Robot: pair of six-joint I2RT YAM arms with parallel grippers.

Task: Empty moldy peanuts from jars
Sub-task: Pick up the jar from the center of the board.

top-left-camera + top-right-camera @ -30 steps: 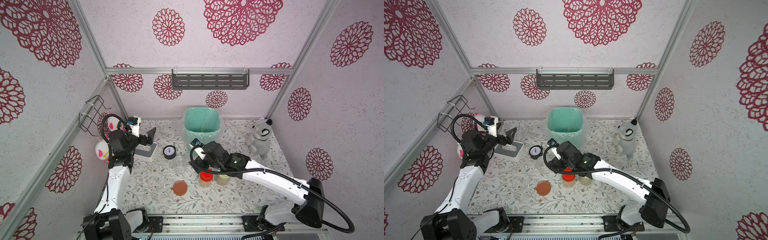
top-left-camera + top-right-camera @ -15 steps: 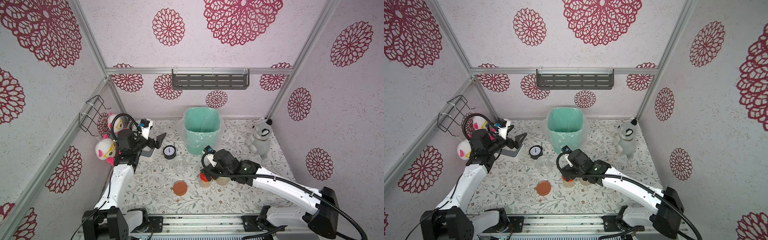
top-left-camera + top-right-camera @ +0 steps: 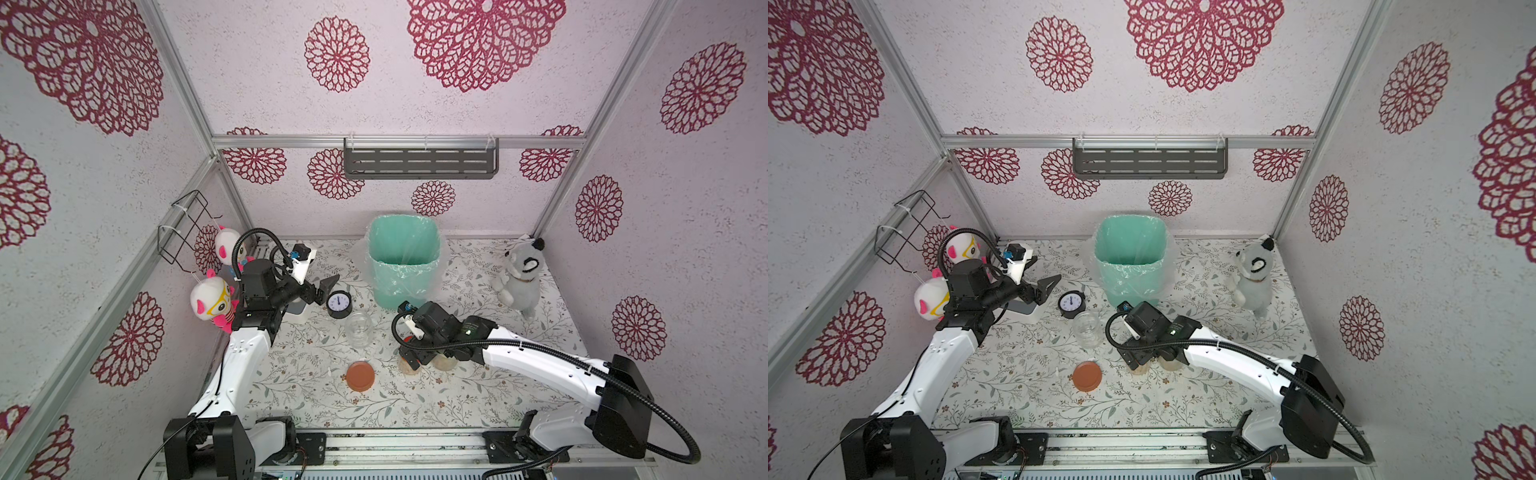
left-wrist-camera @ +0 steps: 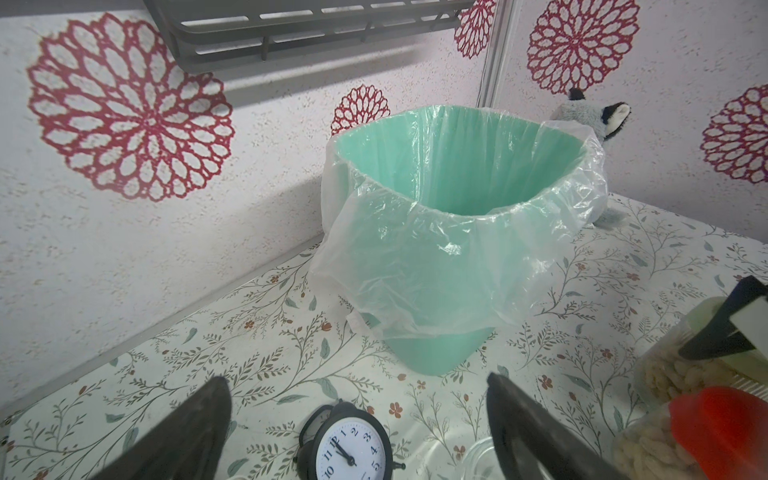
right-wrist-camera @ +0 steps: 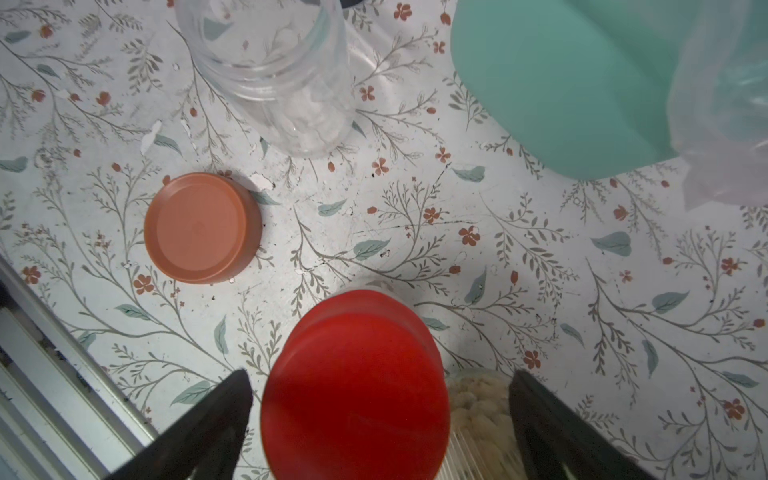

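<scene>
Hovering low over the floral-patterned tabletop (image 3: 478,399), the right gripper (image 5: 380,380) has its black fingers (image 5: 208,432) spread wide, one on each side of a small clear jar with a red screw lid (image 5: 357,386). A gap shows at each finger, so nothing is clamped. Tan peanuts (image 5: 478,403) fill this jar, which stands upright just beside a second full clear jar with a pale yellow-green lid (image 4: 669,374); that jar is largely hidden under the arm in both top views. A third clear jar, lidless and empty (image 3: 359,330), stands upright between the round black alarm clock (image 3: 339,303) and a loose brown-orange round lid (image 3: 360,375) lying flat on the table. The teal plastic-lined bin (image 3: 403,257) stands behind these. The left gripper (image 4: 357,380) is raised beside the clock, fingers spread and holding nothing, facing the bin.
</scene>
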